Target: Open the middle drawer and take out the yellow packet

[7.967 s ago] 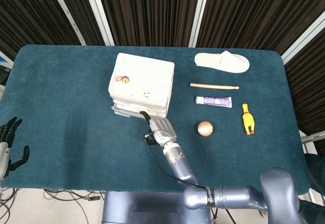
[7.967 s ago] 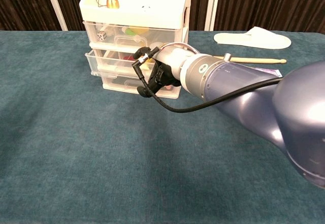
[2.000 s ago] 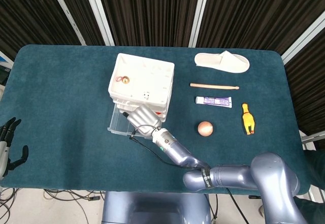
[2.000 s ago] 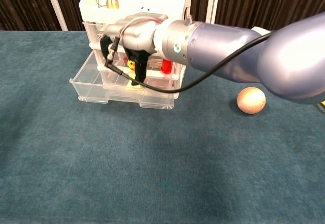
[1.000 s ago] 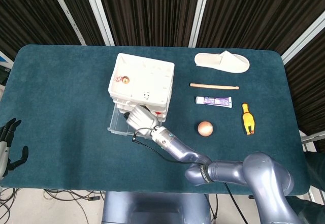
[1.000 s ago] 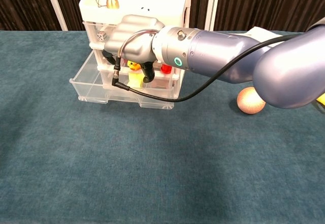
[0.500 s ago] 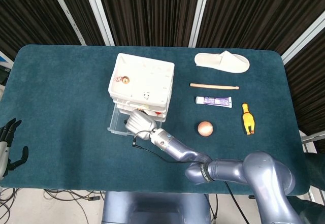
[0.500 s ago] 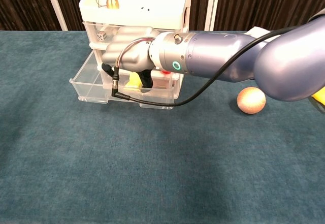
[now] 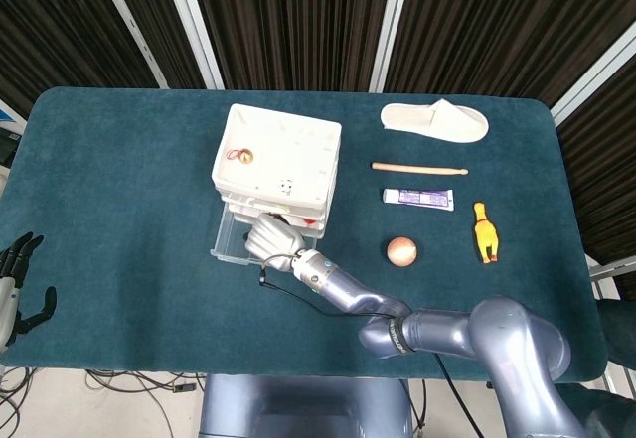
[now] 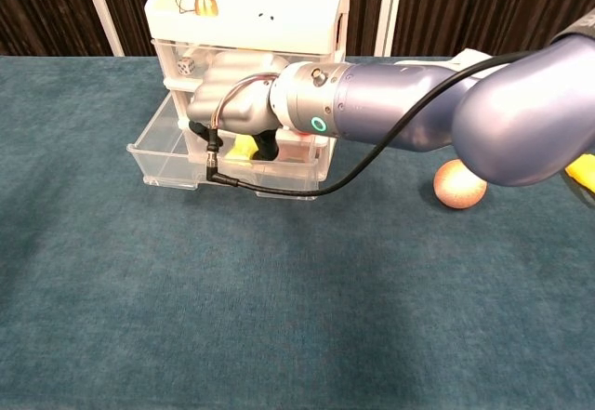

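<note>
My head view looks steeply down on the whole table (image 9: 119, 160) from 6 o'clock; my chest view sits low and close, facing 12; both share the drawer unit (image 9: 280, 165).

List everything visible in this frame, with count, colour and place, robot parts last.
drawer unit: one, white top with clear drawers, left of table centre; middle drawer pulled out.
yellow packet: one, yellow, in the open drawer under the right hand's fingers; grasp unclear.
small round brass-coloured object: one, on top of the unit.
slipper: one, white, far right of the unit.
drumstick: one, wooden, below the slipper.
tube: one, white and purple, below the drumstick.
ball: one, orange-brown, below the tube.
rubber chicken: one, yellow, right side.
table: one, teal cloth.
right hand: silver, reaching into the drawer.
left hand: black fingers apart, at the table's left edge, holding nothing.
</note>
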Robot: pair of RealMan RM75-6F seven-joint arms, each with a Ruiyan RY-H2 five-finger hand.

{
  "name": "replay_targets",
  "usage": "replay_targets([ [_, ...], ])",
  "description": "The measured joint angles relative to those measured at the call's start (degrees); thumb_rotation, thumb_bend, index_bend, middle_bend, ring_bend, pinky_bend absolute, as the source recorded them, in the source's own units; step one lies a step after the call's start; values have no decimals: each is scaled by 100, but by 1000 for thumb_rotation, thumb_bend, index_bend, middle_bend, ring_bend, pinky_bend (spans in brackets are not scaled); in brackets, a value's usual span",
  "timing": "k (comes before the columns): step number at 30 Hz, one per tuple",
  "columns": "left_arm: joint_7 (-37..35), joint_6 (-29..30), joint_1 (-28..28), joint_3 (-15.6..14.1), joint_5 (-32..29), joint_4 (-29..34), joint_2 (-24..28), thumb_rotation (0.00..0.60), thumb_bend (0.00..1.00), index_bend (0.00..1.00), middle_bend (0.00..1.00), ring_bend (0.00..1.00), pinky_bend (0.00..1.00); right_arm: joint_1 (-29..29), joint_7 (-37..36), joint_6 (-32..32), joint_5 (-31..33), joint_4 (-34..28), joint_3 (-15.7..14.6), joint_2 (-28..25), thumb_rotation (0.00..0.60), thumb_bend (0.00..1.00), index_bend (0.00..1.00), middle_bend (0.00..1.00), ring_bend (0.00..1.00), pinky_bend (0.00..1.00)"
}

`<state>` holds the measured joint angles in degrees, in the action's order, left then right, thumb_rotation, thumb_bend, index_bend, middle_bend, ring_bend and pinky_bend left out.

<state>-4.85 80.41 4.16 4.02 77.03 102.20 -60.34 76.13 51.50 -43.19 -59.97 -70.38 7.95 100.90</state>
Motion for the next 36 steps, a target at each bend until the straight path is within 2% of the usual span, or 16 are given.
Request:
replay_targets([
  [3,-3,-5,0,-2,-4,3,4,600,511,17,0,0,0,10,1,14,43,-11,20,10,600,423,407,1000,1000,1000],
  [11,-5,-48,9,-17,-12,27,29,600,511,16,0,0,0,28,35,17,115,-7,34,19,600,397,410,1000,1000,1000],
  [24,2,-71,17,-21,-30,48,45,600,511,16,0,0,0,140,309,129,601,-72,48,-30,600,384,412,1000,1000,1000],
  [36,10,-84,21,-24,-47,65,57,600,511,17,0,0,0,196,274,129,755,-106,-5,-24,600,383,460,1000,1000,1000],
])
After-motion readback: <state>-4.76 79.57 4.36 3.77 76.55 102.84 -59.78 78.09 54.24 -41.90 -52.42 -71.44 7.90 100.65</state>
